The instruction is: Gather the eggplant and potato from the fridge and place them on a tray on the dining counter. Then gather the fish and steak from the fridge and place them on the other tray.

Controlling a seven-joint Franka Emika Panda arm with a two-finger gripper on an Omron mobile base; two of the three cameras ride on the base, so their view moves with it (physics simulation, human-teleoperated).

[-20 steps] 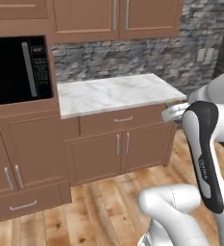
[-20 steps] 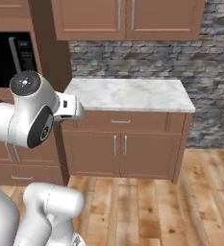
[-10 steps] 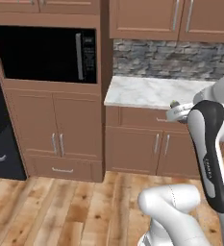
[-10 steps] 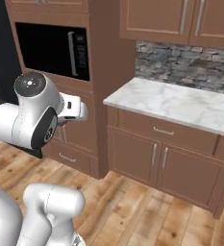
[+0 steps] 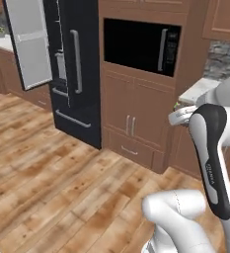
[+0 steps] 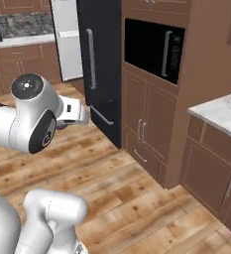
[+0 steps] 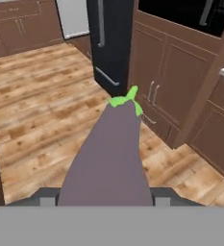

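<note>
Eggplant [image 7: 108,153]: purple, green stem pointing away — runs lengthwise out from the gripper [image 7: 106,201].
Gripper: closed on the eggplant's thick end.
Fridge [image 5: 69,74]: ahead, left door open, well apart.

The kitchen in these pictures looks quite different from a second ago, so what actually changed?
The base turned, so the whole view swung: the marble wall counter slid off to the right, and the microwave and the fridge with its open door came into sight. Nothing in the room moved. The end effector still holds the eggplant.
</note>
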